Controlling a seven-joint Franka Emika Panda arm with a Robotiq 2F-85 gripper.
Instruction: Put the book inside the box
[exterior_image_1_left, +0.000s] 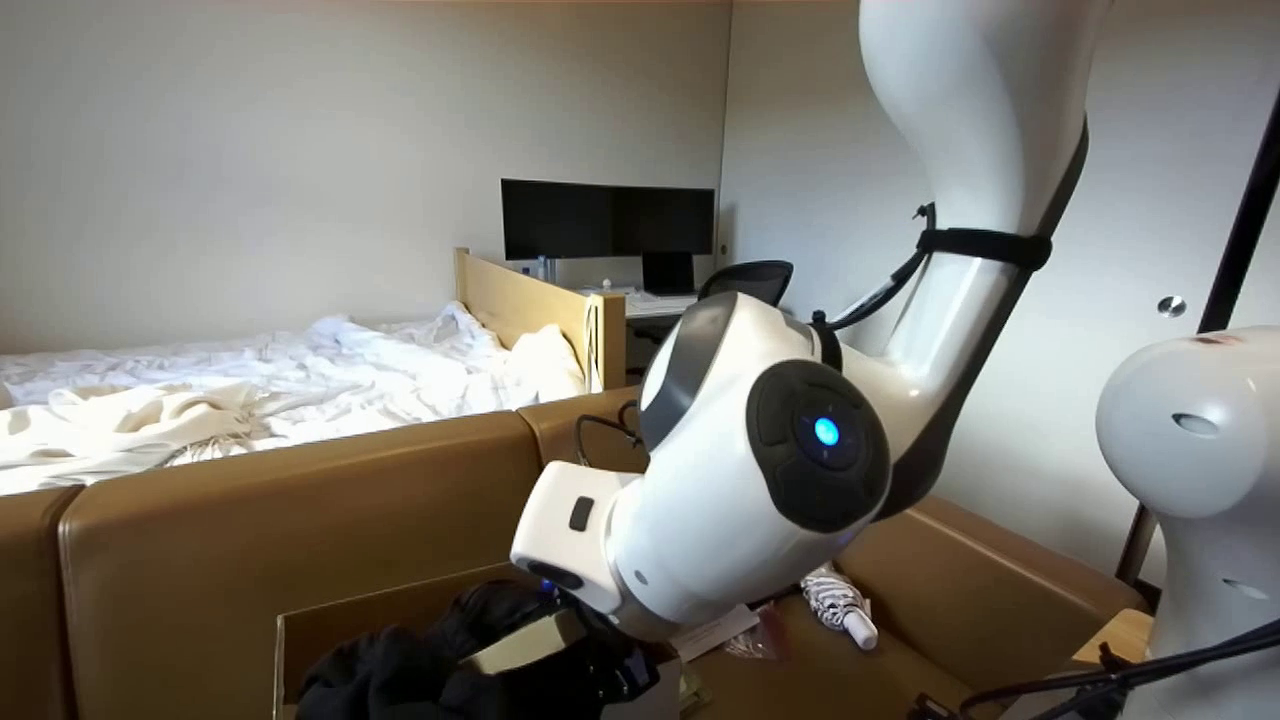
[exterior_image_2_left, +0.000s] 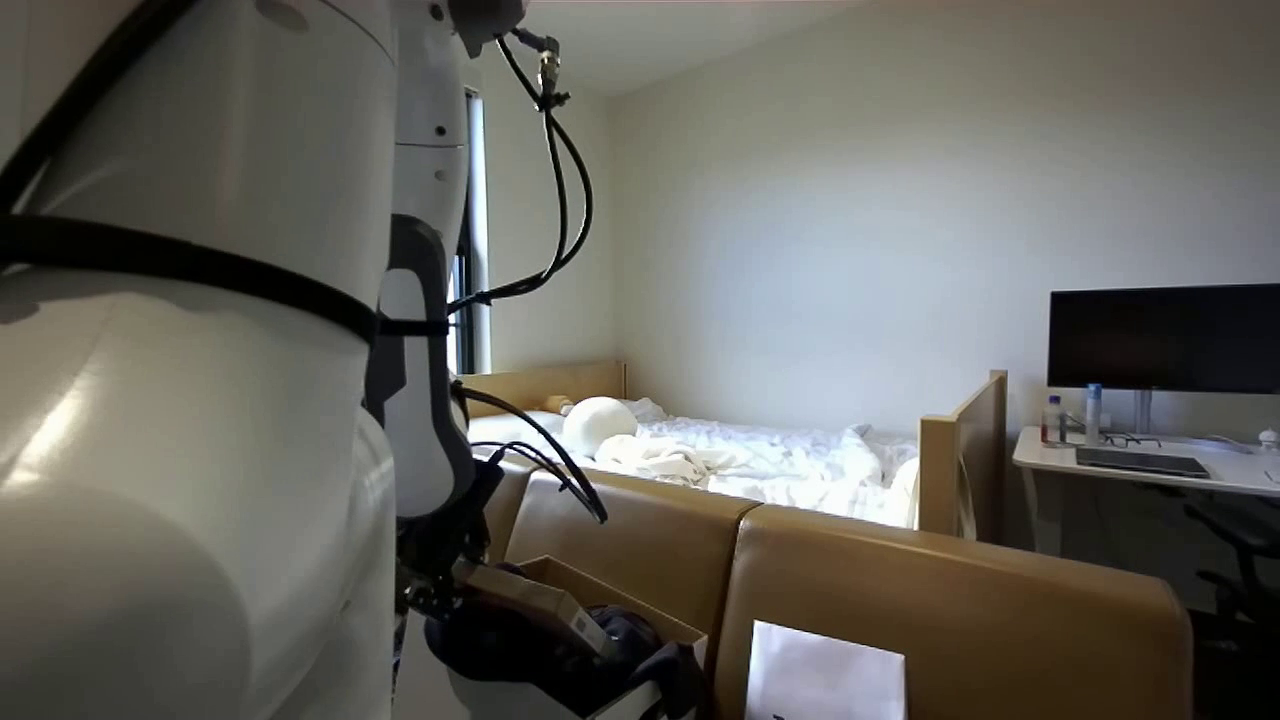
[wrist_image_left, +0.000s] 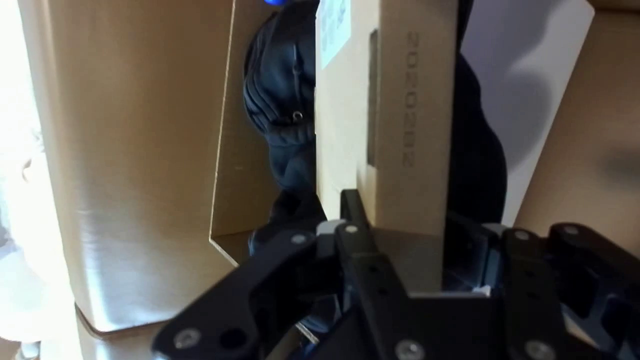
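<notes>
A thick tan-brown carton (wrist_image_left: 420, 100) with stamped digits and a pale label lies between my gripper's fingers (wrist_image_left: 402, 205) in the wrist view. I cannot tell whether it is the book; no other book shows. The carton also shows in both exterior views (exterior_image_1_left: 530, 643) (exterior_image_2_left: 525, 592), tilted, over black cloth. The fingers look closed on its two wide sides; the right contact is dark. The brown cardboard box (wrist_image_left: 242, 170) is open, and its wall shows in both exterior views (exterior_image_1_left: 345, 625) (exterior_image_2_left: 650, 615). The carton is over its opening. The box's floor is hidden.
Black cloth (wrist_image_left: 285, 75) fills much of the box. The box stands on a brown sofa (exterior_image_1_left: 300, 530), against its backrest. A striped folded umbrella (exterior_image_1_left: 838, 605) and a small clear bag (exterior_image_1_left: 757, 640) lie beside it. A white sheet (exterior_image_2_left: 825, 675) leans on the sofa.
</notes>
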